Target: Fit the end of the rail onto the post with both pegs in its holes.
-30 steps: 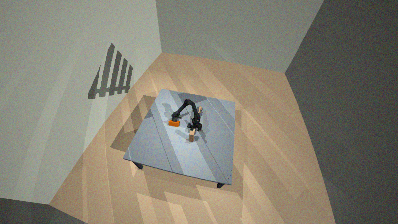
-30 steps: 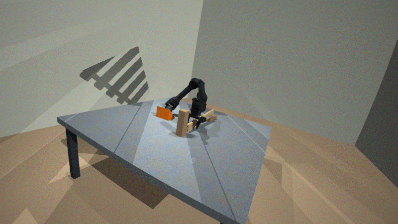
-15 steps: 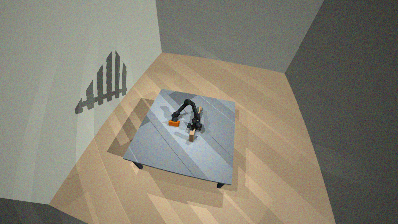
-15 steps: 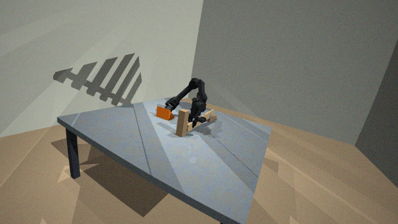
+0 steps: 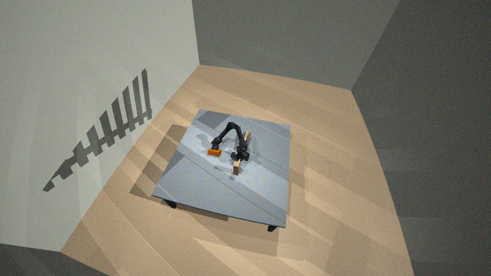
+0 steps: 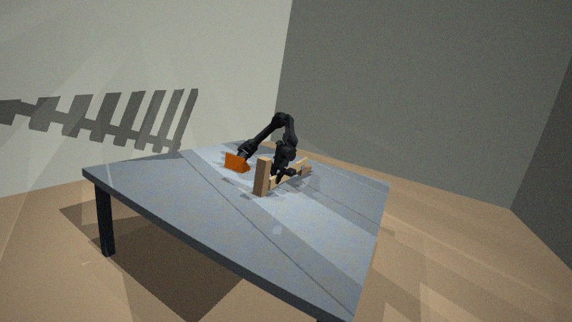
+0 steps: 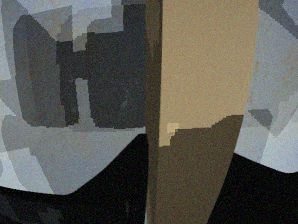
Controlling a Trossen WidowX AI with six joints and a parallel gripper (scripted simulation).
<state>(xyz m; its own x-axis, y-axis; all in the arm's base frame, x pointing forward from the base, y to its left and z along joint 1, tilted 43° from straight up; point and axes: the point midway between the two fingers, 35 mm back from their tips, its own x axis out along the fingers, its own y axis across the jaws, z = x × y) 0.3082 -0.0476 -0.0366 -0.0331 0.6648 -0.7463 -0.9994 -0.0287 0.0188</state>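
Observation:
The pale wooden rail (image 5: 247,135) (image 6: 300,164) (image 7: 210,65) runs from the low footboard block (image 6: 305,170) at the back to just behind the short upright post (image 5: 235,169) (image 6: 261,177). Its near end is low, close to the table; a gap to the post is too small to judge. My gripper (image 6: 279,178) (image 7: 164,141) points down over the rail near the post and is shut on it, one finger on each side in the wrist view. The pegs, the holes and the far end's seat in the bracket cannot be made out.
The orange base (image 5: 214,153) (image 6: 236,163) of the arm stands on the grey table (image 5: 220,192) (image 6: 159,184), left of the rail. The arm (image 5: 231,125) (image 6: 280,119) arches from it over to the rail. Shadows cross the table.

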